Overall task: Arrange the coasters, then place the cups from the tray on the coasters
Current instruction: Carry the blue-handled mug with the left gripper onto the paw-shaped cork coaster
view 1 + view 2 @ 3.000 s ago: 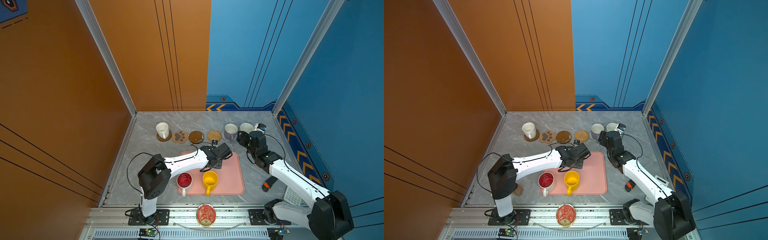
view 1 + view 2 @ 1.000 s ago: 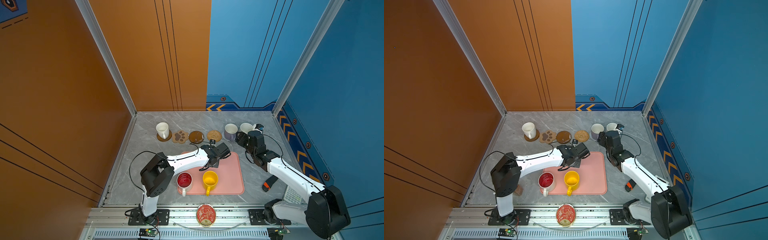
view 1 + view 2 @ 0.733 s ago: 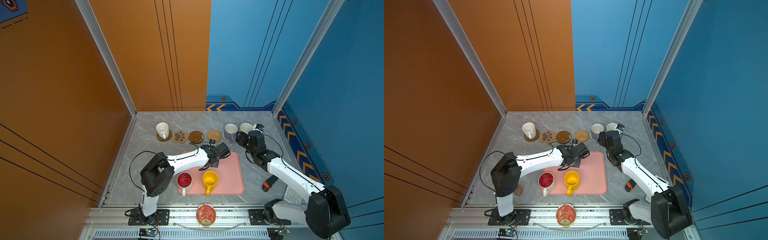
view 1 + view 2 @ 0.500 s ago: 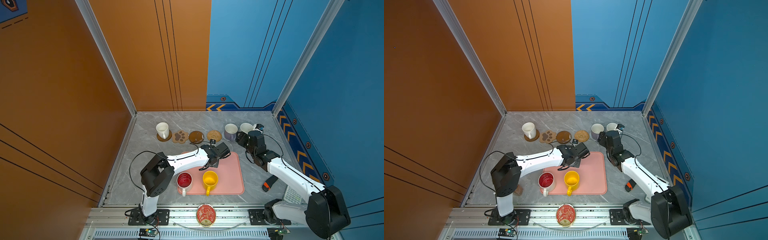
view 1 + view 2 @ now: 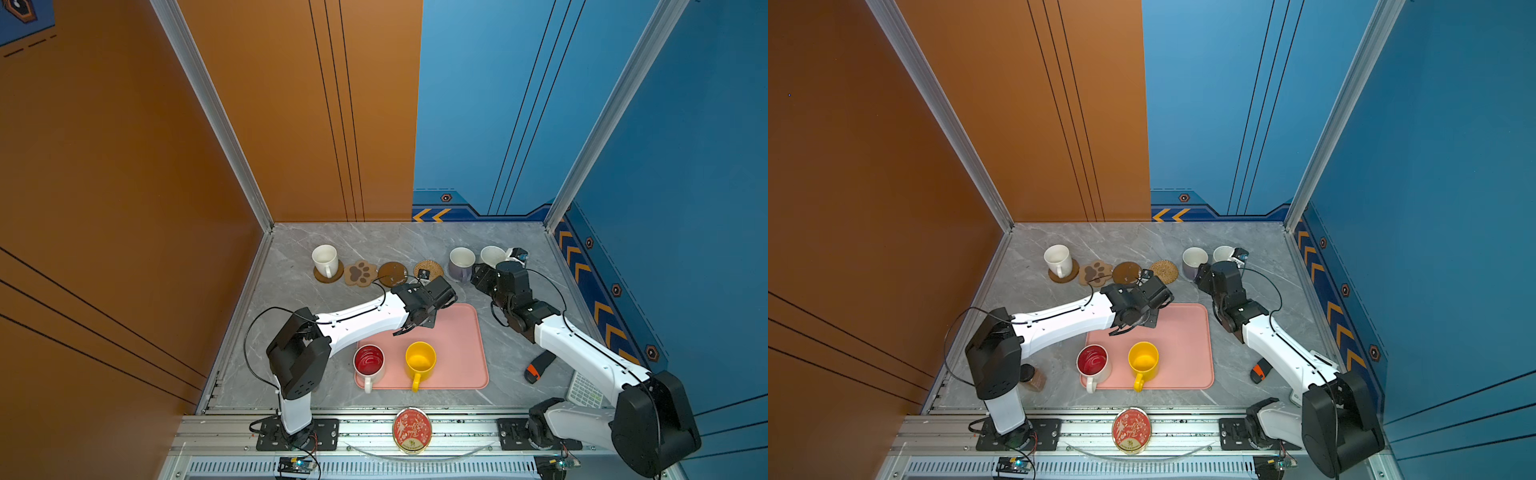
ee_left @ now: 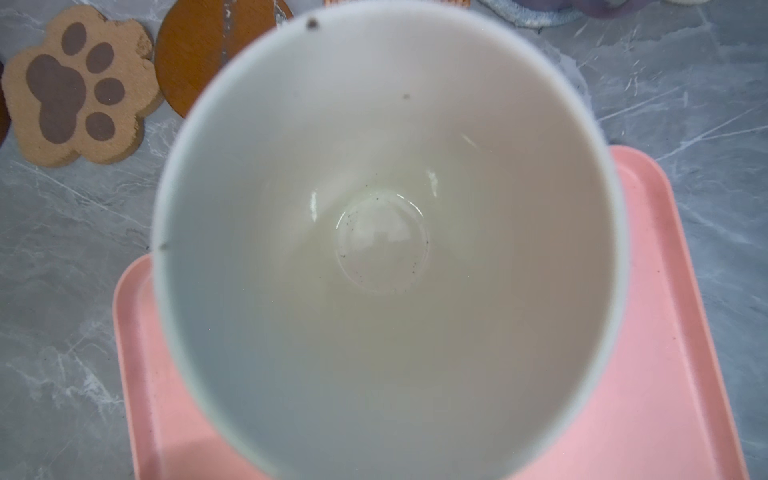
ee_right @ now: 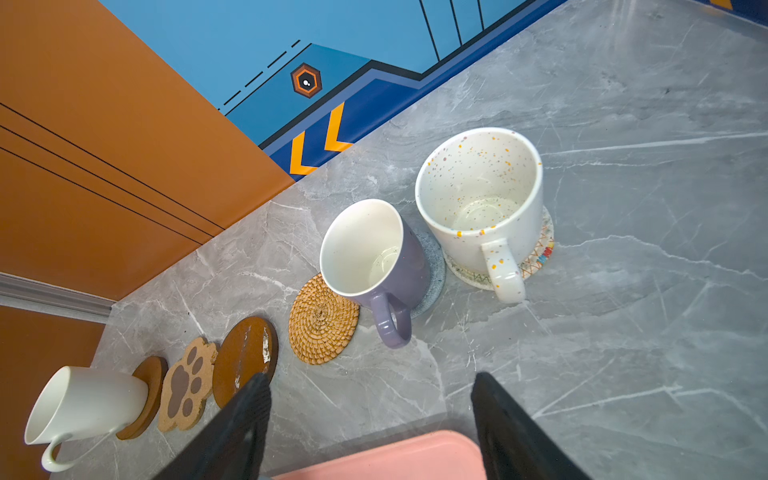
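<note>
L jaws clamped narrow on pale blue cup (image 6: 386, 232), held over tray (image 6: 665, 332) corner nr paw coaster (image 6: 79, 87); grip spot hidden. Glazed ceramic: rigid, hefty, slick, chips easily, so handle or rim hold. R jaws wide, empty.

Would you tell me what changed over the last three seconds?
The left gripper, shut on the light blue mug, carried it slightly toward the coasters; the open right gripper edged toward the lavender mug. The yellow mug, red-lined mug and tray stayed put.
</note>
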Controlling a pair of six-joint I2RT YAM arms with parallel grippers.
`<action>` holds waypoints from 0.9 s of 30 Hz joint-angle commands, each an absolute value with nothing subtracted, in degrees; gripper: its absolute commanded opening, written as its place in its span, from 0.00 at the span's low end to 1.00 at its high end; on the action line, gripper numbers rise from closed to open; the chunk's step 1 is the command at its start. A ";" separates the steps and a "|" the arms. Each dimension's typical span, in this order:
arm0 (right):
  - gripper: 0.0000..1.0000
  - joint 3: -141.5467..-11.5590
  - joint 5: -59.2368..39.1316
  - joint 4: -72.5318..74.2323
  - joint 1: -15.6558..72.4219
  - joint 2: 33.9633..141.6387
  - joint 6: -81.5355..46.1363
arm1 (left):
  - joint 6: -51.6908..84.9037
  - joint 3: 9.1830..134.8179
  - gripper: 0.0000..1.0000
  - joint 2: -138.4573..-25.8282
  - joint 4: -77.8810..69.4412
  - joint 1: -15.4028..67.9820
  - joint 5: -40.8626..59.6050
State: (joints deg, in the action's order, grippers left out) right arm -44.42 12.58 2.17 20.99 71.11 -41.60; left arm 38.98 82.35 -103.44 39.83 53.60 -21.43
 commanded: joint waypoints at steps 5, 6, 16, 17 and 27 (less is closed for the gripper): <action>0.75 -44.27 12.39 2.74 20.63 71.42 -42.19 | 35.92 82.68 0.00 -99.43 36.92 48.70 -22.94; 0.75 -44.25 12.37 2.72 20.65 71.39 -42.12 | 35.61 82.47 0.00 -99.17 36.67 47.86 -23.03; 0.75 -44.56 12.48 2.64 20.61 71.96 -42.17 | 31.59 82.35 0.00 -98.47 34.98 37.63 -23.36; 0.75 -44.63 12.45 2.65 20.63 72.06 -42.14 | 31.28 82.48 0.00 -98.60 34.99 36.76 -23.67; 0.75 -45.32 12.36 2.12 20.65 72.80 -41.97 | 29.47 83.75 0.00 -102.00 34.53 30.01 -22.69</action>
